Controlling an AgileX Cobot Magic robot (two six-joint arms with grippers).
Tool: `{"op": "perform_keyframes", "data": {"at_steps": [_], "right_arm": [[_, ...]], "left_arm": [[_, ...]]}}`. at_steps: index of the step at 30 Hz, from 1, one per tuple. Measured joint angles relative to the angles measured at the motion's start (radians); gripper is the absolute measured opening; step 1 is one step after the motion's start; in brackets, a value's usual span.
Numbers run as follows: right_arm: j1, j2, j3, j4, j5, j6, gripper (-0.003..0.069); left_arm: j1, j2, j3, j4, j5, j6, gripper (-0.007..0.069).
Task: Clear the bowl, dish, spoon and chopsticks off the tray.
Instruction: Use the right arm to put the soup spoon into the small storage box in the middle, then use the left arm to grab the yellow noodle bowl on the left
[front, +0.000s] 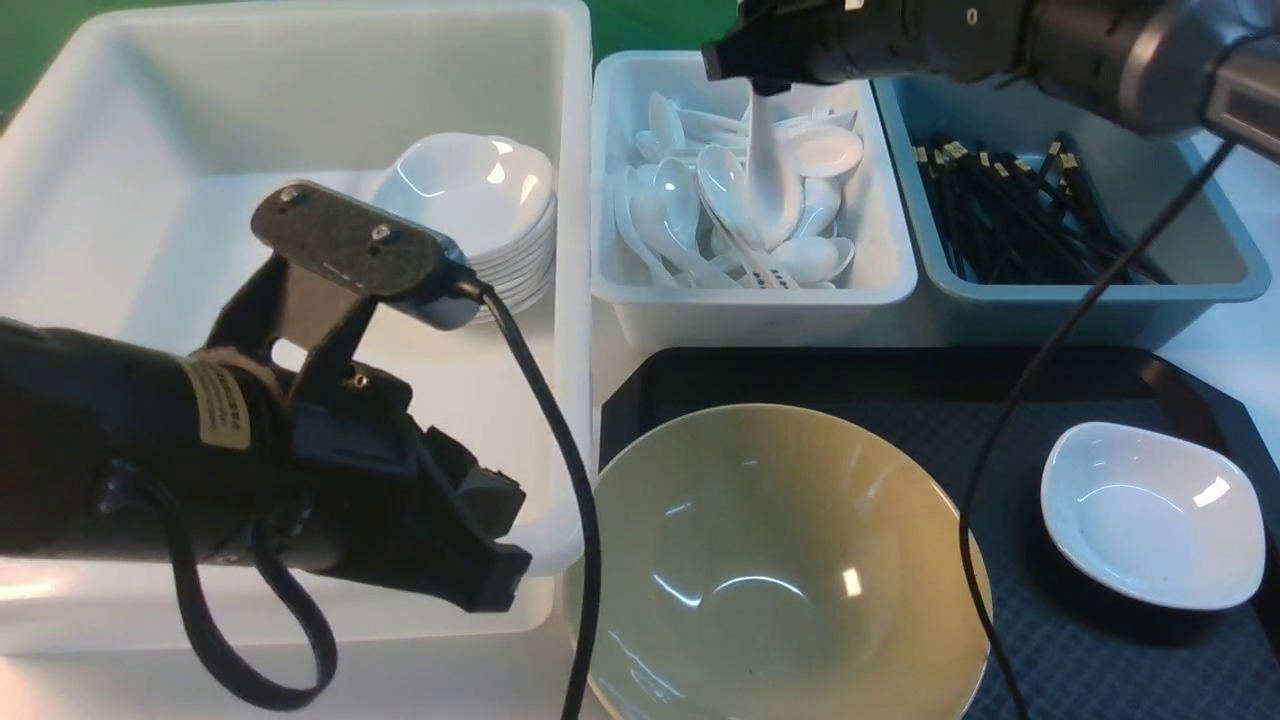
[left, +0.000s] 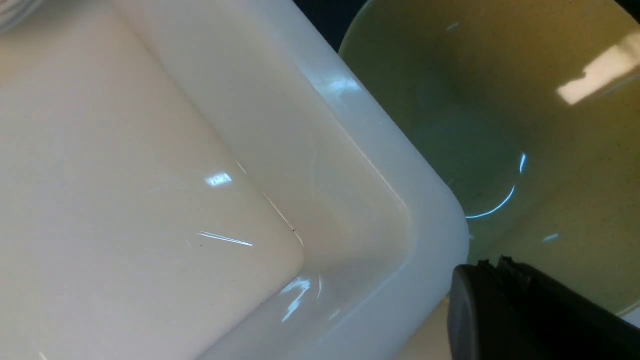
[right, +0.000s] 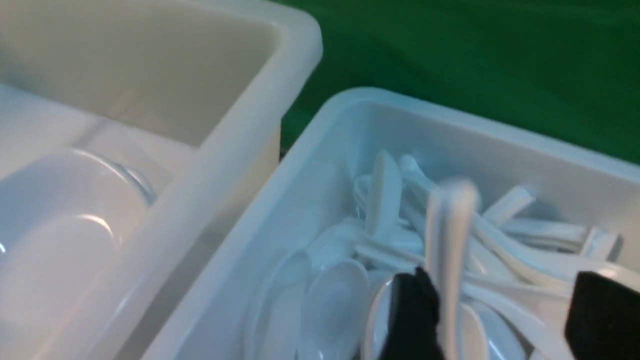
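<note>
A large, wide, glossy olive-yellow bowl (front: 780, 560) sits over the left part of a large black rectangular plastic tray (front: 900, 375) with cut-off corners and a textured surface; the bowl reaches past the tray's left edge. To its right, on the tray, is 1 small, shallow, glossy white rounded-square dish (front: 1150, 515).

Beyond the tray are 2 tubs. The white plastic tub (front: 760, 315) holds a jumble of white glossy spoons (front: 680, 215). Among them 1 white glossy soup spoon (front: 770, 190) stands nearly upright, scoop down, its handle rising to the black right gripper (front: 767, 85). The right wrist view shows this gripper wide, its 2 fingers well apart on either side of the handle, which is closer to 1 of them.

The grey-blue plastic tub (front: 1090, 292), to the right, holds many thin black chopsticks (front: 1040, 215) with gold bands; which are the task's pair, I cannot tell.

At left, a big white plastic bin (front: 570, 350) contains a stack of small white dishes (front: 480, 200). The black left gripper (front: 515, 545) hangs over the bin's near right corner, pinched closed and empty.
</note>
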Motion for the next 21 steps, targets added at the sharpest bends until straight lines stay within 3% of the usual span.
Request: {"op": "perform_keyframes", "data": {"at_steps": [3,5,11,13,15,16,18,21], "right_arm": [[-0.008,-0.010,-0.054,-0.001,0.138,-0.018,0.0561],[-0.010,-0.044,-0.110,-0.002,0.294,-0.106,0.0598],[0.000,-0.188,-0.159,-0.001,0.688,-0.331,0.0556],[0.004,-0.253,-0.127,-0.001,0.749,-0.364,0.0518],[0.004,-0.366,-0.039,-0.001,0.765,-0.379,0.0475],[0.004,-0.385,-0.020,-0.002,0.767,-0.379,0.0468],[0.004,-0.492,0.095,-0.005,0.771,-0.379,0.0431],[0.004,-0.688,0.275,-0.006,0.777,-0.379,0.0385]], "left_arm": [[0.000,0.021,-0.075,0.010,0.056,0.002,-0.0011],[0.000,0.079,-0.194,0.035,0.144,0.005,-0.0010],[0.000,0.309,-0.485,0.066,0.282,0.092,0.0047],[0.000,0.394,-0.583,0.050,0.310,0.150,0.0104],[-0.008,0.513,-0.687,0.015,0.348,0.208,0.0209],[-0.008,0.513,-0.694,0.013,0.352,0.210,0.0209],[-0.026,0.623,-0.763,0.013,0.393,0.233,0.0322],[-0.063,0.735,-0.818,0.045,0.411,0.269,0.0419]]}}
